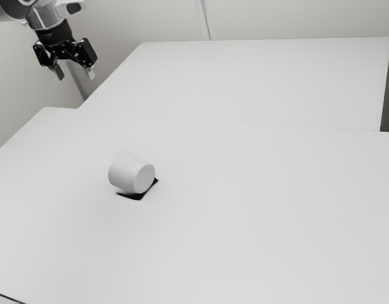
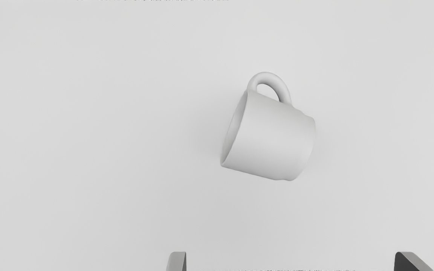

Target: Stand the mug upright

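High above the table's far-left part, my gripper (image 1: 75,74) hangs at the exterior view's upper left, well apart from the mug. A white mug (image 1: 130,173) lies on its side on the table, its round base turned toward the exterior view's right. In the wrist view the mug (image 2: 271,137) shows its handle and part of its open mouth. The fingers of my gripper (image 2: 290,261) stand wide apart, open, with nothing held between them.
The mug lies on a white table (image 1: 245,209), with a dark patch (image 1: 141,194) at its lower side. Behind it stands another white surface (image 1: 258,79), reaching toward pale walls (image 1: 296,16).
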Controlling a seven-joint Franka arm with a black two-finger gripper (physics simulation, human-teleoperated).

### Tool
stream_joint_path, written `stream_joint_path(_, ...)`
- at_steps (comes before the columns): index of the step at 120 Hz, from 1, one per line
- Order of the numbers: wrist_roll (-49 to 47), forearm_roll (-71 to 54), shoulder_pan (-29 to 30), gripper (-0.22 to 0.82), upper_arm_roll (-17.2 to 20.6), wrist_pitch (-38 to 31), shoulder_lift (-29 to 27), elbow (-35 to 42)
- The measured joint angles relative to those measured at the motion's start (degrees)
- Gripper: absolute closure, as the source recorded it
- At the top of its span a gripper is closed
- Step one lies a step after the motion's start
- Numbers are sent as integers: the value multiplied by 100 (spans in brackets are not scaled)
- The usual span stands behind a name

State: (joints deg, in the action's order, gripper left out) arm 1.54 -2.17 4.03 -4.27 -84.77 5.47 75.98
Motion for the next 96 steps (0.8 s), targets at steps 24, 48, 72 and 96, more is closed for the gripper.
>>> stream_joint_path(24, 78, 106, -160, 0, -10, 25, 22, 136)
stream_joint_path(48, 323, 1120, -30, 0, -1008, -335, 147, 1255)
stream_joint_path(72, 1201, 2849, 360, 0, -1630, -979, 540, 2170)
stream_joint_path(96, 2604, 4315, 1766, 0, -702, -1383, 1049, 2557)
